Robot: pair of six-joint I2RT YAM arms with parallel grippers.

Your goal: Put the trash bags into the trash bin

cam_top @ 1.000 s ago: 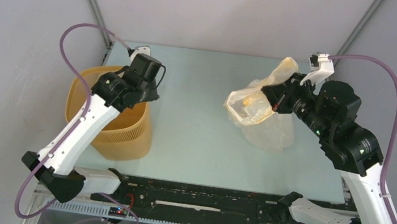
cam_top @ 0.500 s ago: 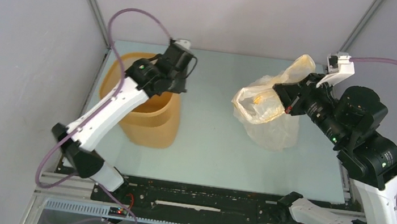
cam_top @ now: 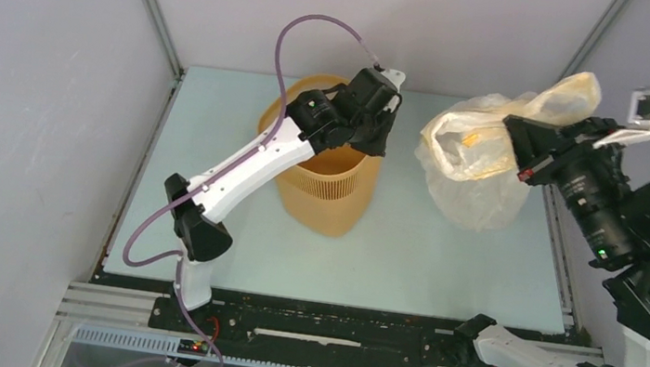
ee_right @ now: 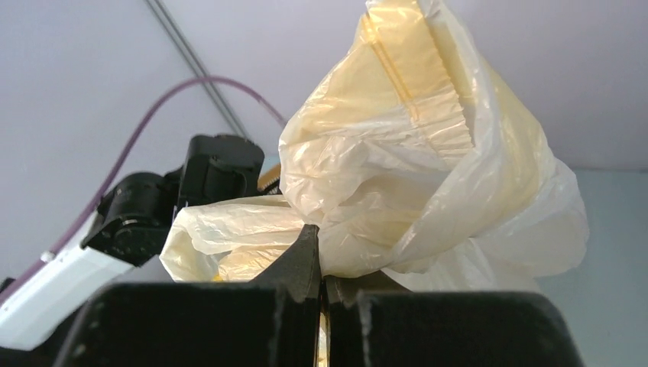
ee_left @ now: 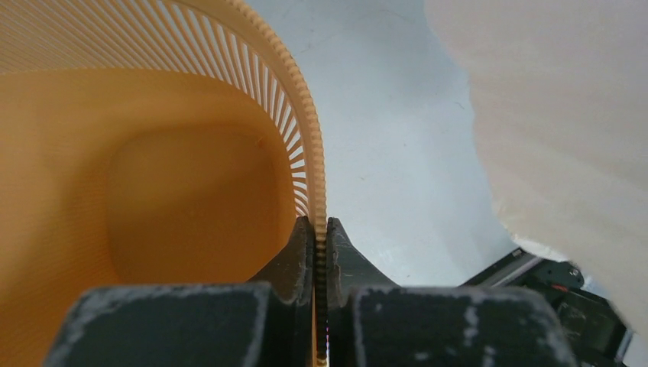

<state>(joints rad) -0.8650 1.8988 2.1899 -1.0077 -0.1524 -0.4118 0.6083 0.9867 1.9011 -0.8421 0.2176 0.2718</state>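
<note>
The orange-yellow trash bin stands tilted at the back middle of the table. My left gripper is shut on its slotted rim, one finger inside and one outside. The bin's inside shows in the left wrist view. My right gripper is shut on the cream-white trash bag and holds it raised at the right of the bin, with its lower part hanging toward the table. The bag fills the right wrist view, yellowish rim uppermost, and shows at the right in the left wrist view.
The pale table has grey walls at the back and both sides. A black rail runs along the near edge. A purple cable loops above the left arm.
My left gripper has dragged the bin from the left side toward the back middle. My right gripper has lifted the bag up and to the right.
</note>
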